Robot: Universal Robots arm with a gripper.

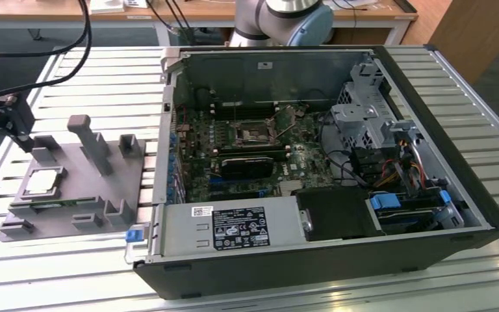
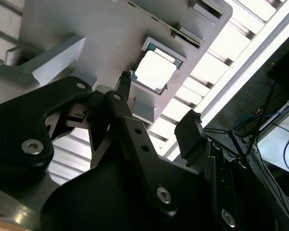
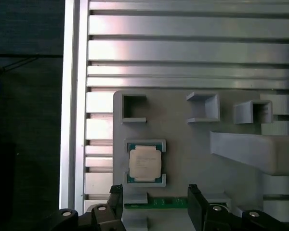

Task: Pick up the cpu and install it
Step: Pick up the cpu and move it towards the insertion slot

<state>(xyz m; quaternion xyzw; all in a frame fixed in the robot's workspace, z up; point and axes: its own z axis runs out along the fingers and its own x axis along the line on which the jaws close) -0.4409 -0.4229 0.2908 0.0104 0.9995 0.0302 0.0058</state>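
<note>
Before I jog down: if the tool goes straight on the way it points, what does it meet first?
Probably the grey holder, at or just beside the cpu. In the first wrist view the open tool straddles the green memory stick next to it. Depth is unclear.

Everything's sitting on a slatted aluminium table (image 1: 76, 71) with silvery ribs running across. In the exterior view it catches a fair bit of glare down around 5 to 6 o'clock. Behind it at 12 o'clock there's a wooden-topped bench (image 1: 206, 12) on white legs (image 1: 161, 32). Up at 1 o'clock a brown wooden panel (image 1: 475, 32) stands just past the table's corner. The floor (image 1: 7, 40) is dark, kinda grey-blue, showing at 10 o'clock and again at 3 o'clock.
</note>
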